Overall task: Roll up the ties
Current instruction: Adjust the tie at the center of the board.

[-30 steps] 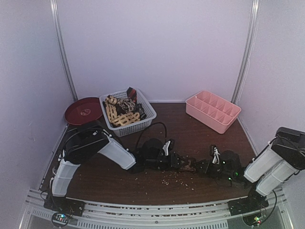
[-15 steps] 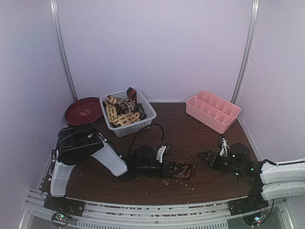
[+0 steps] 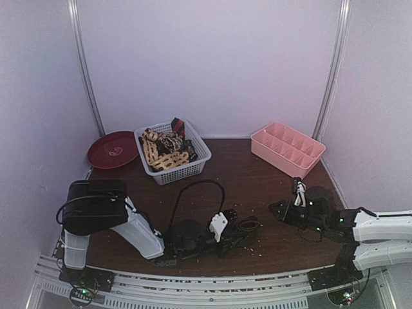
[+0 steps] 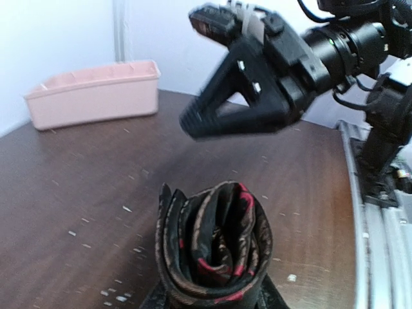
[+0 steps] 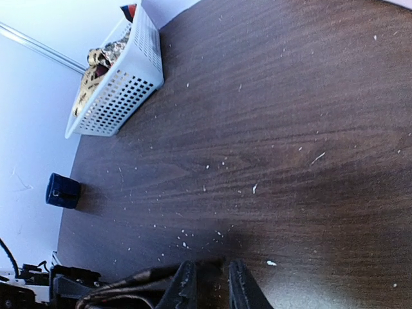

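The big brown worktop (image 3: 257, 180) has a white basket (image 3: 185, 170) at the back with more ties (image 3: 164, 153) piled in it, and a pink tray (image 3: 290, 166) with little slots. Near the front edge, the left gripper (image 3: 232, 237) lies low and pinches a rolled tie (image 4: 212, 248), dark with red bits, by its bottom. The right gripper (image 3: 278, 210) hovers near it, nearly pressed together with a thin gap and nothing inside. This tie looks all rolled up, so I think the step now is to put the roll away, maybe in the pink tray. That calls for a soft, steady carry so the roll does not spring open. The roll's swirl faces the left wrist camera. It is squashed into an oval, and its long side sticks out toward the right gripper.
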`<state>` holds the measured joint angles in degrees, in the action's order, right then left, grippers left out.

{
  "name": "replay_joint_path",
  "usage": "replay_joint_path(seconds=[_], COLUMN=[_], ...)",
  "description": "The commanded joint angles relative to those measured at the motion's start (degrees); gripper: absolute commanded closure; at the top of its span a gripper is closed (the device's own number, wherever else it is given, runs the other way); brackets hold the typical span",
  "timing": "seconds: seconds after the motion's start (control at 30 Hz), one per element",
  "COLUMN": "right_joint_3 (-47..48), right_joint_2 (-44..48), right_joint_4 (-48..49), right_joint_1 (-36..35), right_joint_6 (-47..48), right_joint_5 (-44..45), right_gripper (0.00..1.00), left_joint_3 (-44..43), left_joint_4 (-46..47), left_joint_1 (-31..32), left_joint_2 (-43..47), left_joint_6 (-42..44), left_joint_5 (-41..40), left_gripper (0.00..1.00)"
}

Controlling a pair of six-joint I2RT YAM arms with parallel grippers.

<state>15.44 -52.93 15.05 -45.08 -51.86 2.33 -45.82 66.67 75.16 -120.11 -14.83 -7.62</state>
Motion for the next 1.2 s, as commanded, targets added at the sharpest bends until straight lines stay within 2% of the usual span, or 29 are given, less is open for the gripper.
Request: replay_joint_path(seconds=[0.0,0.23,0.43,0.77,1.17], right_joint_3=[3.9,6.4,8.4,15.0,12.6], right_joint_2=[-4.9,-10.0,-16.2,-28.1,-34.6], right_joint_4=[1.2,5.2,11.5,14.0,19.5], right_joint_1=[-3.0,-7.2,-11.0,-14.3,-15.0], right_joint_6=[0.5,0.2,-1.2,-1.1,-2.2], right_joint_5=[0.5,1.3,0.3,0.0,1.4], right_gripper=[0.81,0.81,0.81,0.81,0.82], left_joint_3=[-0.3,2.4,1.2,2.1,1.4], left_joint_4=[9.5,18.5,18.8,21.2,21.0], left_joint_1=[0.9,2.0,2.2,2.2,2.2], left_joint_2=[-2.2,-8.4,-12.0,-14.2,-16.0], left_joint_6=[12.7,15.4,16.0,15.3,14.7], left_joint_5=[-14.5,-18.1,-17.8,-18.8,-19.0], left_gripper=[0.77,0.75,0.74,0.7,0.63])
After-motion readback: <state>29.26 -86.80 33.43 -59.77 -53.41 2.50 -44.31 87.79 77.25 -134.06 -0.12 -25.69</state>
